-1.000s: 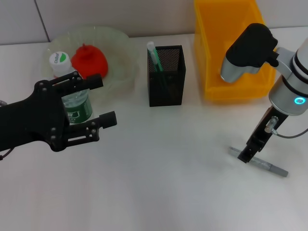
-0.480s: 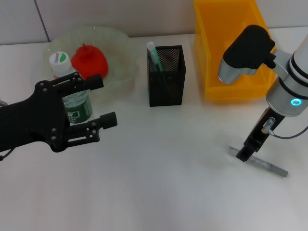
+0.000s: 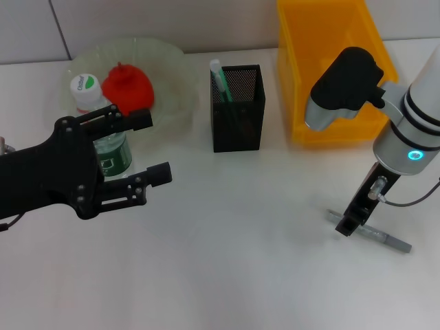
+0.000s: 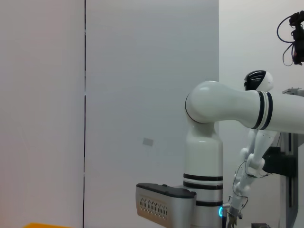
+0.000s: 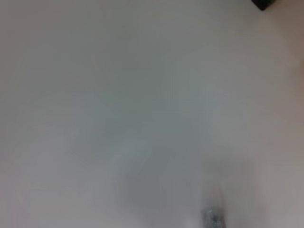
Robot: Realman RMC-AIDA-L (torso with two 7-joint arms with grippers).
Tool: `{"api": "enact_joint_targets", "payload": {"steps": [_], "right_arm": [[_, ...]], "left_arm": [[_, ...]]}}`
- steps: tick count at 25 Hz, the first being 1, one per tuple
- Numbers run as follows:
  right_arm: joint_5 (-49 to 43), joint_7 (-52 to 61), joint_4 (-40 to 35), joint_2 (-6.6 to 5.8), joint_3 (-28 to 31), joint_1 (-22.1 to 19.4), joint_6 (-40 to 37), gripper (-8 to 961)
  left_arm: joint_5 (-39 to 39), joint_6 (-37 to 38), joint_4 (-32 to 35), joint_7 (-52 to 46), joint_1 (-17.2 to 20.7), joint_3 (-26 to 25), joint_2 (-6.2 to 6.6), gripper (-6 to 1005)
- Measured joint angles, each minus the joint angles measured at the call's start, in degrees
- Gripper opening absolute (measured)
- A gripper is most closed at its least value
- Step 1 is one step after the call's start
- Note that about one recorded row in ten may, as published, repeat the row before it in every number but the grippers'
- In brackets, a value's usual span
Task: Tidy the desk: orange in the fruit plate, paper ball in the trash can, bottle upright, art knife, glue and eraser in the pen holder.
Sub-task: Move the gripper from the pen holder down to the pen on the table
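The black left gripper (image 3: 143,147) hides much of the upright green-labelled plastic bottle (image 3: 103,148); the thin grey art knife (image 3: 375,234) is partly covered by the right gripper (image 3: 348,225), whose finger spacing is unreadable.

- The left gripper (image 3: 148,148) is matte black, with two long flat fingers (image 3: 130,119) studded with small screws along their edges.
- Its palm block at 9 o'clock in the head view is angular, black, and also dotted with screw heads.
- The right arm (image 3: 412,124) is glossy white with black bands and a glowing cyan ring.
- A black-and-silver rounded housing (image 3: 344,86) sits on that arm.
- The right gripper (image 3: 347,225) is slim and black, with a thin grey cable looping beside it.
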Motion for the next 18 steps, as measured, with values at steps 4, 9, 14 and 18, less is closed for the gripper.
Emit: {"api": "enact_joint_targets", "payload": {"steps": [4, 9, 14, 18], "right_arm": [[0.1, 0.4, 0.0, 0.0, -0.8, 0.0, 0.3, 530], [0.1, 0.4, 0.0, 0.0, -0.8, -0.1, 0.3, 524], [0.1, 0.9, 0.0, 0.0, -1.1, -0.1, 0.5, 463], [0.1, 1.3, 0.0, 0.0, -1.7, -0.1, 0.5, 418]], "left_arm": [[-0.2, 0.0, 0.1, -0.2, 0.0, 0.2, 0.0, 784], [-0.6, 0.0, 0.1, -0.1, 0.1, 0.7, -0.01, 784], [-1.0, 0.0, 0.1, 0.0, 0.4, 1.0, -0.01, 784], [-1.0, 0.0, 0.2, 0.0, 0.4, 1.1, -0.01, 784]]}}
